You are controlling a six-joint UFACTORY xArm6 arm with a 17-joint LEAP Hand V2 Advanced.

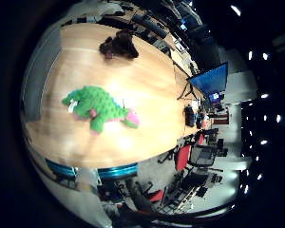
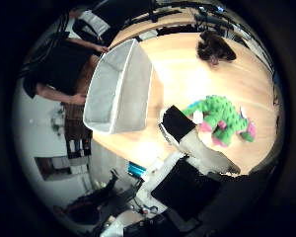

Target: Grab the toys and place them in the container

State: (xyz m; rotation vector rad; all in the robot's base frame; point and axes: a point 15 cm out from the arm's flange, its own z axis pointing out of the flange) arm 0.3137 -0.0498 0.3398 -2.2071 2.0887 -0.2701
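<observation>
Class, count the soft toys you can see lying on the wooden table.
2. A green plush toy lies mid-table, nearest the hand. A dark brown plush toy lies farther along the table. The grey fabric container looks empty, though its floor is partly hidden.

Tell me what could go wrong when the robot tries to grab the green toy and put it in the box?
The green toy is soft and lumpy, so the hand might catch only a leg, and it could slip out on the way. The grey container has soft-looking walls, so a bump might push it along the table. The dark brown toy lies near the table's far edge, so a clumsy nudge might knock it off.
</observation>
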